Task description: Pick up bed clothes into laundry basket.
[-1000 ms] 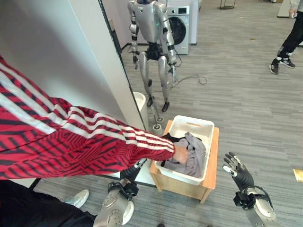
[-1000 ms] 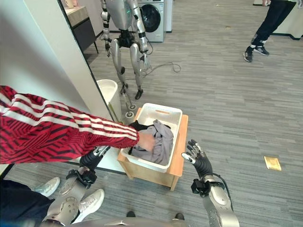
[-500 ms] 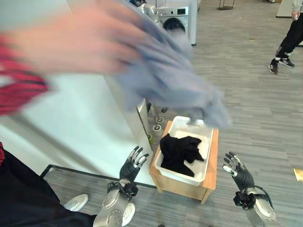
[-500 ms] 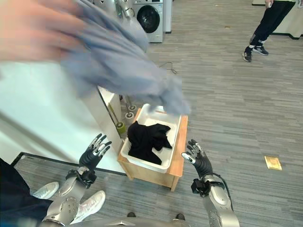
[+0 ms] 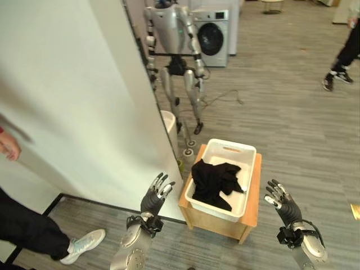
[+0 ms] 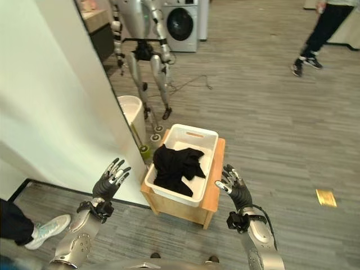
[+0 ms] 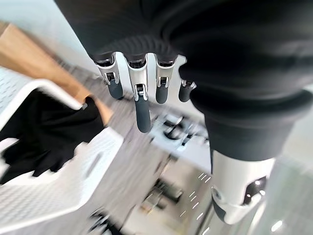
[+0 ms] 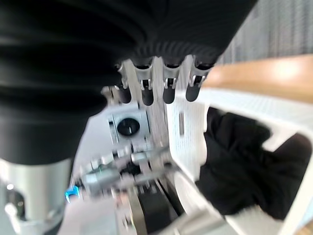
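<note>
Far left in left eye view: a person's hand (image 5: 9,147) at the frame edge, dark trouser leg and pale shoe (image 5: 83,244) on the floor below; right eye view catches just the shoe and a bit of leg. A tall white panel (image 5: 73,95) runs along the left, its lower edge close to the left hand (image 5: 156,194), which is raised w/ fingers spread, holding nothing. Left wrist view confirms straight fingers, w/ basket rim and black cloth beyond them.

Centre: white laundry basket (image 5: 242,152) sits on a low wooden stand (image 5: 253,191). Black garment (image 5: 215,181) is heaped inside, filling the near half; far half of basket bare. A round white bin (image 6: 130,112) stands btwn panel and basket.

Behind: another humanoid robot (image 5: 176,39) stands in front of a washing machine (image 5: 215,35).

Right: right hand (image 5: 282,201) is up beside the stand's near-right corner, fingers open, empty, not touching. Open wood floor to the right; a small yellow item (image 6: 326,197) lies there. Another person's legs (image 5: 344,53) at far right, well apart.
</note>
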You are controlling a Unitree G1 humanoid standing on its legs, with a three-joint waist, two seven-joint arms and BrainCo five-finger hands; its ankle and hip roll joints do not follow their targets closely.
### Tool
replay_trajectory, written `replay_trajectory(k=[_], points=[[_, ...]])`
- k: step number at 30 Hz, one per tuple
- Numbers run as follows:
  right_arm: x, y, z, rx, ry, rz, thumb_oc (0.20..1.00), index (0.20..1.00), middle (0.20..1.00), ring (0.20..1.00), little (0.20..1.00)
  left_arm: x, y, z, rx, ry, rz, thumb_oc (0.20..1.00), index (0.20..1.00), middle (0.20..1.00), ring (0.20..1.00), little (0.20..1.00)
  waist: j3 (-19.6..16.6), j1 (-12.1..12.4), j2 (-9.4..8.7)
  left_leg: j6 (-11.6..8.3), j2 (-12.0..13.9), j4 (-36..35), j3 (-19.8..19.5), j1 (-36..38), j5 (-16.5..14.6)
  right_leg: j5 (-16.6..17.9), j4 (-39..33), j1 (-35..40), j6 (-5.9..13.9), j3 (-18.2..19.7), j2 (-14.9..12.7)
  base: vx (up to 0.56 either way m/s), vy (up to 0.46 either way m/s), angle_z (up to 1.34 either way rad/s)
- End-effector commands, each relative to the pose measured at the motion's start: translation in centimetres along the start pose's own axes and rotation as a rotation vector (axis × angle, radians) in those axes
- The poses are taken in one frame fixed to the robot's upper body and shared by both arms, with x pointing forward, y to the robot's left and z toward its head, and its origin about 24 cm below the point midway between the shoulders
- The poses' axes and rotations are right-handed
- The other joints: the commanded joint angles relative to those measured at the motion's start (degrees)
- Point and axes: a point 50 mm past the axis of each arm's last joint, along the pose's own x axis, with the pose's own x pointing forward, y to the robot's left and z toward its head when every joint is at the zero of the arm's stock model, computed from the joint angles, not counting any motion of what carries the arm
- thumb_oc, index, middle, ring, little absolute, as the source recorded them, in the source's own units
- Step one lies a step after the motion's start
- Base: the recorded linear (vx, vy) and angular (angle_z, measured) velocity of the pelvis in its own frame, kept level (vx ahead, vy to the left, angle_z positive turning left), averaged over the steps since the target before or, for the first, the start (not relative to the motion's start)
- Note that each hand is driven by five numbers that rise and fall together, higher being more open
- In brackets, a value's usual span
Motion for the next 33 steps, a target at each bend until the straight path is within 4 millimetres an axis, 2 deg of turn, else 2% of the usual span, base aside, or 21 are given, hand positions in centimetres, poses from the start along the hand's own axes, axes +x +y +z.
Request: replay_trajectory(k=[1, 3, 7, 8, 10, 11, 13, 14, 16, 17, 18, 19, 20, 22, 23, 24, 26, 28, 31, 32, 33], points=[[2.7, 1.0, 4.8, -0.058, -0.218, 0.083, 1.000, 1.000, 1.000, 1.000, 1.000, 1.4, -0.3, 5.0, 0.054, -0.196, -0.071, 1.000, 1.000, 1.000, 1.000, 1.000, 2.2, 3.2, -2.81, -2.64, -0.3, 4.9, -4.7, -8.1, 4.4, -5.6, 2.9, 1.3, -2.26, -1.8, -0.4, -0.12, -0.051, 1.02], [3.8, 0.9, 7.2, -0.082, -0.310, 0.074, 1.000, 1.000, 1.000, 1.000, 1.000, 1.0, 0.0, 5.4, 0.053, -0.209, -0.070, 1.000, 1.000, 1.000, 1.000, 1.000, 3.7, 5.4, -3.14, -3.10, 0.6, 9.9, -2.2, -11.9, 4.2, -5.0, 1.9, 2.6, -2.09, -7.6, -1.2, -0.10, -0.031, 1.49], [3.8, 1.3, 8.8, -0.078, -0.381, 0.078, 1.000, 1.000, 1.000, 1.000, 1.000, 0.6, 1.2, 5.5, 0.048, -0.215, -0.010, 1.000, 1.000, 1.000, 1.000, 1.000, 2.7, 3.1, -4.31, -1.61, 8.6, 16.4, 23.4, -7.8, -1.5, -6.6, 2.8, 2.5, -3.37, -14.5, -2.1, -0.06, 0.021, 1.35], [3.6, 1.4, 8.6, -0.067, -0.380, 0.072, 1.000, 1.000, 1.000, 1.000, 1.000, 0.6, 1.2, 5.5, 0.043, -0.215, -0.008, 1.000, 1.000, 1.000, 1.000, 1.000, 2.3, 3.4, -3.93, -1.22, 8.2, 16.0, 24.1, -7.5, -3.5, -7.7, 3.6, 2.4, -3.82, -15.6, -2.2, 0.03, 0.116, 1.34], [3.3, 1.4, 8.1, -0.061, -0.363, 0.074, 1.000, 1.000, 1.000, 1.000, 1.000, 0.6, 0.9, 5.7, 0.025, -0.231, -0.016, 1.000, 1.000, 1.000, 1.000, 1.000, 1.3, 4.2, -2.54, -0.32, 5.1, 11.1, 20.6, -7.5, -2.1, -8.2, 7.5, 2.8, -3.67, -18.4, -3.0, 0.17, 0.228, 1.84], [3.4, 1.4, 7.9, -0.083, -0.357, 0.081, 1.000, 1.000, 1.000, 1.000, 1.000, 0.6, 0.9, 5.9, 0.030, -0.241, -0.009, 1.000, 1.000, 1.000, 1.000, 1.000, 1.0, 4.3, -2.40, 1.28, 2.8, 10.3, 18.1, -7.1, -2.8, -8.6, 15.5, 1.9, -2.81, -20.2, -5.9, 0.24, 0.271, 1.40], [3.5, 1.5, 7.4, -0.063, -0.337, 0.068, 1.000, 1.000, 1.000, 1.000, 1.000, 0.9, 0.5, 6.8, 0.053, -0.275, -0.016, 1.000, 1.000, 1.000, 1.000, 1.000, 1.5, 2.9, -2.38, 3.99, -0.7, 9.9, 13.8, -5.4, -5.2, -5.7, 29.5, -2.1, -0.50, -16.4, -10.7, 0.23, 0.219, 1.53], [3.6, 1.5, 7.2, -0.051, -0.331, 0.068, 1.000, 1.000, 1.000, 1.000, 1.000, 1.1, 0.3, 6.9, 0.068, -0.278, -0.026, 1.000, 1.000, 1.000, 1.000, 1.000, 2.2, 0.8, -2.68, 4.78, -2.2, 9.1, 11.0, -4.7, -5.0, -4.4, 35.3, -6.7, 0.71, -8.5, -10.7, 0.03, 0.041, 2.55], [3.4, 0.8, 7.1, -0.048, -0.325, 0.057, 1.000, 1.000, 1.000, 1.000, 1.000, 1.5, -0.2, 7.0, 0.082, -0.291, -0.042, 1.000, 1.000, 1.000, 1.000, 1.000, 2.9, -1.8, -1.59, 4.94, -1.9, 8.5, 5.6, -4.8, -3.5, -6.3, 33.3, -11.1, -1.05, 5.6, -3.7, 0.00, -0.087, 2.42], [3.2, 0.6, 7.3, -0.047, -0.333, 0.063, 1.000, 1.000, 1.000, 1.000, 1.000, 1.6, -0.4, 7.2, 0.079, -0.299, -0.047, 1.000, 1.000, 1.000, 1.000, 1.000, 2.9, -2.2, -1.51, 4.77, -2.4, 8.5, 2.8, -4.8, -3.3, -7.5, 31.6, -11.0, -1.38, 10.0, -2.1, 0.07, -0.078, 1.34], [3.2, 0.6, 7.3, -0.047, -0.334, 0.063, 1.000, 1.000, 1.000, 1.000, 1.000, 1.6, -0.4, 7.2, 0.079, -0.299, -0.047, 1.000, 1.000, 1.000, 1.000, 1.000, 2.8, -2.2, -1.36, 4.73, -2.2, 8.4, 2.8, -4.9, -3.2, -7.3, 31.3, -11.0, -1.47, 9.9, -1.9, 0.09, -0.236, 1.42], [2.9, -0.3, 7.4, -0.062, -0.342, 0.034, 1.000, 1.000, 1.000, 1.000, 1.000, 1.4, -0.7, 7.8, 0.084, -0.318, -0.067, 1.000, 1.000, 1.000, 1.000, 1.000, 3.0, -2.9, -0.98, 4.05, -2.5, 8.6, -3.2, -5.3, -3.2, -7.3, 27.6, -11.1, -1.53, 17.1, -3.6, 0.05, -0.193, 1.63], [2.9, -0.3, 7.4, -0.062, -0.342, 0.034, 1.000, 1.000, 1.000, 1.000, 1.000, 1.4, -0.7, 7.8, 0.084, -0.319, -0.067, 1.000, 1.000, 1.000, 1.000, 1.000, 2.8, -2.9, -0.83, 4.03, -2.3, 8.5, -3.3, -5.5, -3.1, -7.0, 27.3, -11.2, -1.58, 17.0, -3.4, 0.15, -0.342, 1.73], [2.2, -2.4, 7.1, -0.057, -0.336, -0.048, 1.000, 1.000, 1.000, 1.000, 1.000, 1.4, -0.6, 7.8, 0.098, -0.322, -0.079, 1.000, 1.000, 1.000, 1.000, 1.000, 2.7, -6.4, -2.16, 3.28, -3.4, 8.5, -13.2, -5.4, -3.3, -8.4, 19.2, -10.2, -0.57, 36.7, 1.8, 0.14, -0.300, 1.79], [2.0, -3.0, 6.8, -0.058, -0.325, -0.069, 1.000, 1.000, 1.000, 1.000, 1.000, 1.6, -0.6, 7.9, 0.102, -0.322, -0.081, 1.000, 1.000, 1.000, 1.000, 1.000, 2.7, -6.2, -2.66, 2.65, -3.6, 8.2, -15.5, -5.7, -3.1, -8.5, 18.3, -10.5, -0.55, 39.9, 3.8, 0.01, -0.314, 2.67], [1.9, -3.2, 6.8, -0.053, -0.326, -0.080, 1.000, 1.000, 1.000, 1.000, 1.000, 1.7, -0.7, 7.9, 0.113, -0.323, -0.089, 1.000, 1.000, 1.000, 1.000, 1.000, 2.9, -5.9, -3.36, 2.30, -3.9, 8.5, -17.9, -6.1, -3.1, -8.1, 17.3, -9.8, -0.79, 40.2, 4.7, -0.05, -0.328, 2.36], [1.8, -3.1, 7.0, -0.045, -0.336, -0.055, 1.000, 1.000, 1.000, 1.000, 1.000, 1.0, -0.4, 8.4, 0.117, -0.357, -0.074, 1.000, 1.000, 1.000, 1.000, 1.000, 2.7, -4.5, -4.43, 0.36, -2.8, 7.8, -19.8, -7.0, -1.9, -8.1, 12.1, -7.4, -1.67, 33.4, 3.1, -0.06, -0.410, 1.49], [1.7, -3.3, 7.1, -0.034, -0.340, -0.049, 1.000, 1.000, 1.000, 1.000, 1.000, 0.4, 0.4, 8.1, 0.098, -0.355, -0.036, 1.000, 1.000, 1.000, 1.000, 1.000, 2.7, -3.4, -4.90, -2.10, 0.0, 7.0, -21.9, -8.5, 1.4, -7.6, 9.3, -5.9, -2.79, 31.0, 4.4, -0.08, -0.439, 0.99], [1.4, -3.7, 7.2, -0.053, -0.337, -0.041, 1.000, 1.000, 1.000, 1.000, 1.000, -0.2, 1.0, 7.7, 0.079, -0.348, -0.009, 1.000, 1.000, 1.000, 1.000, 1.000, 3.6, -3.3, -5.46, -3.22, 1.6, 7.8, -21.7, -10.5, 3.0, -7.0, 6.7, -3.7, -3.46, 26.8, 4.6, -0.16, -0.304, 0.94], [1.4, -3.8, 8.0, -0.087, -0.354, -0.037, 1.000, 1.000, 1.000, 1.000, 1.000, 0.1, 1.5, 7.1, 0.052, -0.326, 0.026, 1.000, 1.000, 1.000, 1.000, 1.000, 4.7, -5.2, -6.98, -0.62, 5.2, 16.4, -1.5, -11.7, -0.6, -6.2, 7.4, -4.5, -3.95, 19.7, 3.1, -0.25, -0.212, 1.05], [1.4, -3.8, 8.0, -0.087, -0.355, -0.037, 1.000, 1.000, 1.000, 1.000, 1.000, 0.1, 1.5, 7.1, 0.052, -0.327, 0.026, 1.000, 1.000, 1.000, 1.000, 1.000, 4.7, -5.1, -6.96, -0.62, 5.2, 16.4, -1.4, -11.8, -0.5, -6.1, 7.4, -4.7, -3.96, 19.8, 3.2, -0.34, -0.313, 2.26]])
